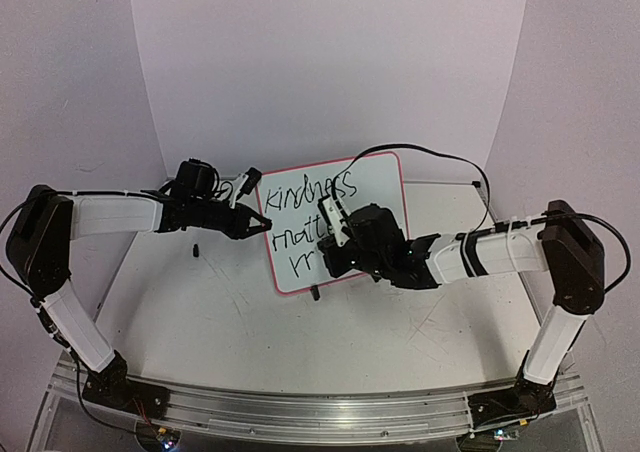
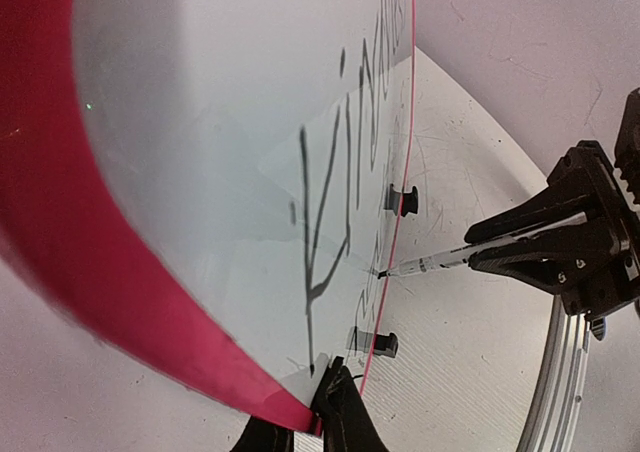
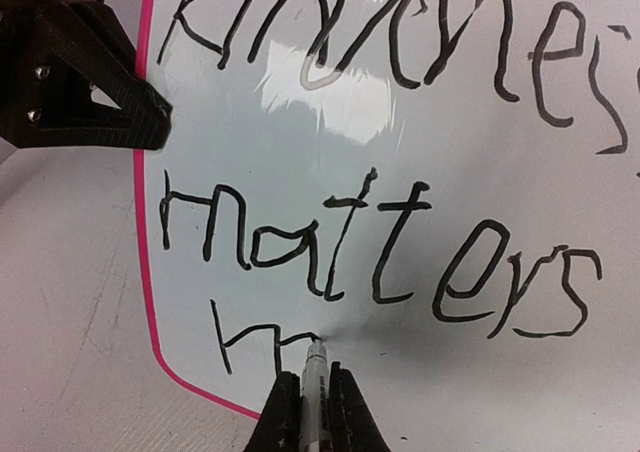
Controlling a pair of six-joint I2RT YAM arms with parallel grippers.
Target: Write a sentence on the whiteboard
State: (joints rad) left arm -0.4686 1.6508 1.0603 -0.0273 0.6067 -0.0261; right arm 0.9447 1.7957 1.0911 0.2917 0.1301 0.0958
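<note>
Item 1, left gripper (image 1: 262,224): jaws closed down onto the left rim of the whiteboard (image 1: 378,184), steadying it; its own wrist view shows the fingers pinching the red-pink edge from below

Item 2, whiteboard: propped tilted on the tabletop (image 1: 220,312) at centre, between the two arms, resting on black clip feet (image 2: 403,200); a small black object (image 1: 197,249) lies apart on the tabletop to its left, too small to identify

Item 3, sentence (image 3: 380,242): black lettering on the board
- line one, "Kindness": complete
- line two, "matters": complete
- line three: only an opening downstroke, one hump and the start of a second, low on the board near the lower left corner, reading as the start of an "m"

Item 4, marker (image 3: 315,372): tip touching the board at the end of that last hump, just under "matters"

Item 5, right gripper (image 3: 312,412): fingers clamped tight round the marker barrel, reaching in from the right side

Status, by judgement: two of three words finished; the third has barely begun, so the rest of its first letter and all the following letters are left, with bare board to the right of the tip to take them
</note>
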